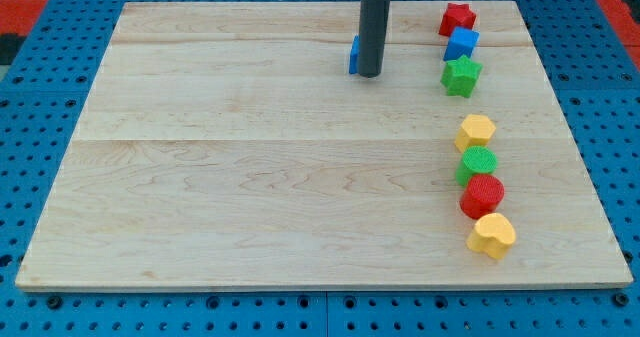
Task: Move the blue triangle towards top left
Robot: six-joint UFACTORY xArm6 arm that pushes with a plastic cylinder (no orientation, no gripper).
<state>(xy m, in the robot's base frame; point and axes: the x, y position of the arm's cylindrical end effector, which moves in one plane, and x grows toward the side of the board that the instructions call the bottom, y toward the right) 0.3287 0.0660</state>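
Note:
The blue triangle (354, 54) lies near the top middle of the wooden board (250, 177), mostly hidden behind my dark rod. Only its left edge shows. My tip (369, 74) rests on the board right against the triangle's right side, slightly below it.
A column of blocks runs down the view's right: a red star (457, 18), a blue block (461, 43), a green star (461, 75), a yellow block (476, 131), a green block (478, 162), a red block (482, 194) and a yellow heart (492, 235).

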